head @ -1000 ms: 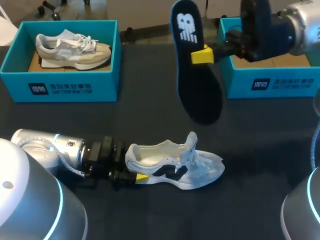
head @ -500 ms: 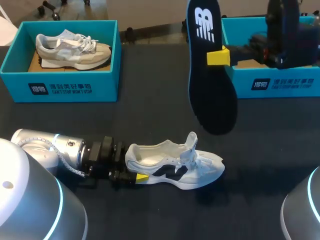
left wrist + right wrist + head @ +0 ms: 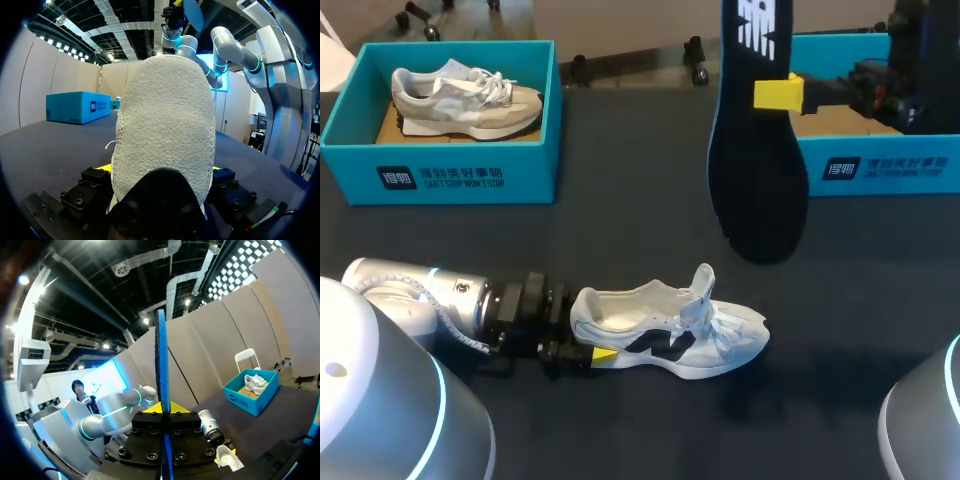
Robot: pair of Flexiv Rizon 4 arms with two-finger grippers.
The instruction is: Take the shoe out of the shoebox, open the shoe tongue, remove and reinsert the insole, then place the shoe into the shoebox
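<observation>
right gripper [image 3: 766, 95] is clamping the insole [image 3: 757, 160], hanging toe-down | shoe [image 3: 665, 335] is lying below-left of it, lengthwise across the table [image 3: 620, 230] | left gripper [image 3: 592, 346] is pinching its heel

The left arm [image 3: 440, 300] lies low along the surface at lower left, its gripper [image 3: 592, 350] clamped on the shoe [image 3: 670, 330] heel. The right arm [image 3: 910, 75] enters at upper right, its gripper [image 3: 778, 93] raised and pinching the insole [image 3: 760, 190].

Insole [image 3: 757, 170] top cut off, right shoebox [image 3: 880, 165] partly hidden
</observation>
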